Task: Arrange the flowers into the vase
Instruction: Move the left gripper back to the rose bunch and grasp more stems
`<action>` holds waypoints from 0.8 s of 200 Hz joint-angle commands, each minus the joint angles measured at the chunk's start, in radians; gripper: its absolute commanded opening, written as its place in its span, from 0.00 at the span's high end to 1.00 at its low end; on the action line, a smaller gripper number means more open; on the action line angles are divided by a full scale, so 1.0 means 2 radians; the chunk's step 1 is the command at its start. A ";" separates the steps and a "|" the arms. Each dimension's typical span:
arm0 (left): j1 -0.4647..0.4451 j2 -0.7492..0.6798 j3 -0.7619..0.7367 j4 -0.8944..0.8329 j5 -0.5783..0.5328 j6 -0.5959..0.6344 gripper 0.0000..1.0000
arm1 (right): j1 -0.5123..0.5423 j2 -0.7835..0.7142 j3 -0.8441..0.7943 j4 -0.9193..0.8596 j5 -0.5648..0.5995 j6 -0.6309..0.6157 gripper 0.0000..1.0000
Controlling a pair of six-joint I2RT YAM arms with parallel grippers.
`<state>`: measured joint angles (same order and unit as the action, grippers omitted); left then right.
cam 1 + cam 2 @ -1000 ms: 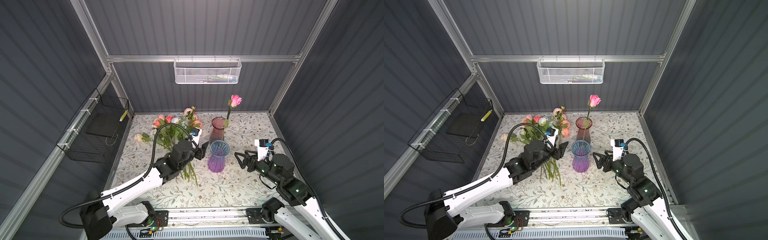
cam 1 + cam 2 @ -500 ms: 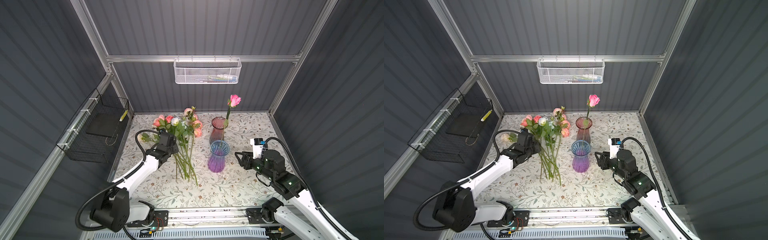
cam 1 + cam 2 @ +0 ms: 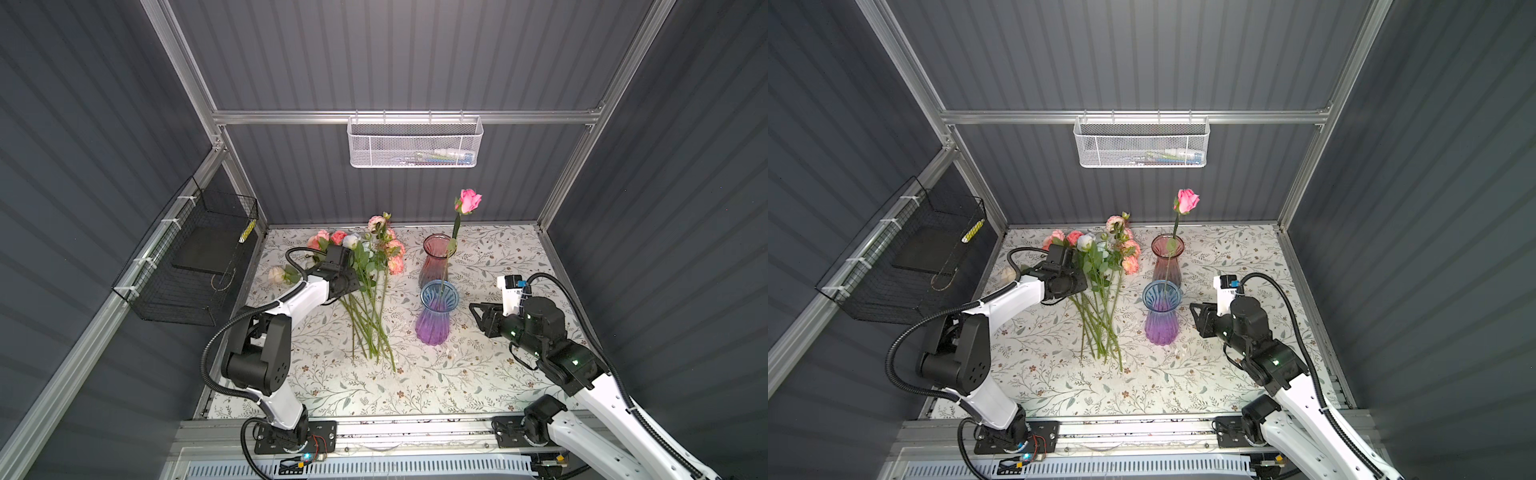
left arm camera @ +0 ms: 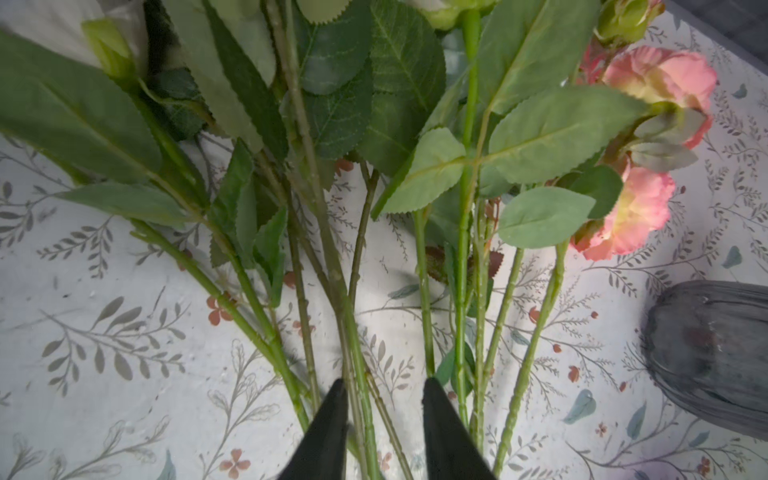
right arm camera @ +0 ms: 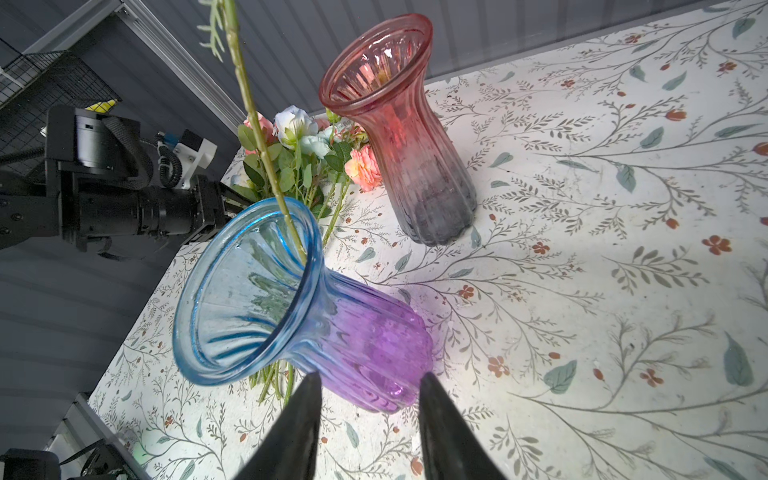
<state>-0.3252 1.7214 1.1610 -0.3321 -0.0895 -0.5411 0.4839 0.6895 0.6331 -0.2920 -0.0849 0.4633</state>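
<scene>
The flowers (image 3: 370, 291) (image 3: 1100, 299) lie in a loose bundle on the patterned table, blooms toward the back wall. One pink rose (image 3: 469, 200) (image 3: 1187, 200) stands in the blue-and-purple vase (image 3: 434, 320) (image 3: 1160, 320) (image 5: 361, 332). My left gripper (image 3: 356, 286) (image 3: 1086, 282) (image 4: 384, 382) reaches in from the bundle's left, low over it. Its jaws are open, with a few green stems (image 4: 357, 395) below them. My right gripper (image 3: 478, 318) (image 3: 1197, 319) (image 5: 370, 376) is partly open, just right of the vase's base and not touching it.
A red-to-grey vase (image 3: 436, 262) (image 5: 399, 124) stands empty behind the blue one. A pale bloom (image 3: 276, 274) lies alone by the left wall. A black wire basket (image 3: 195, 266) hangs on the left wall and a white mesh basket (image 3: 415, 143) on the back wall.
My left gripper has pulled away from the blue vase, leftward to the flower bundle, and its jaws have narrowed above the stems. The right gripper's jaws have narrowed too; that arm has barely moved.
</scene>
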 commanded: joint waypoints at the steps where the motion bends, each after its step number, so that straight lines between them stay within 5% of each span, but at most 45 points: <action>1: 0.004 0.017 0.024 -0.025 -0.020 0.015 0.69 | -0.002 0.002 -0.007 0.013 -0.007 -0.003 0.59; 160: 0.012 0.090 0.073 -0.015 -0.054 0.040 0.80 | -0.003 -0.004 -0.017 0.008 0.000 -0.007 0.60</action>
<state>-0.3099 1.8942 1.2766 -0.3653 -0.1875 -0.4873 0.4839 0.6926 0.6121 -0.2836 -0.0860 0.4629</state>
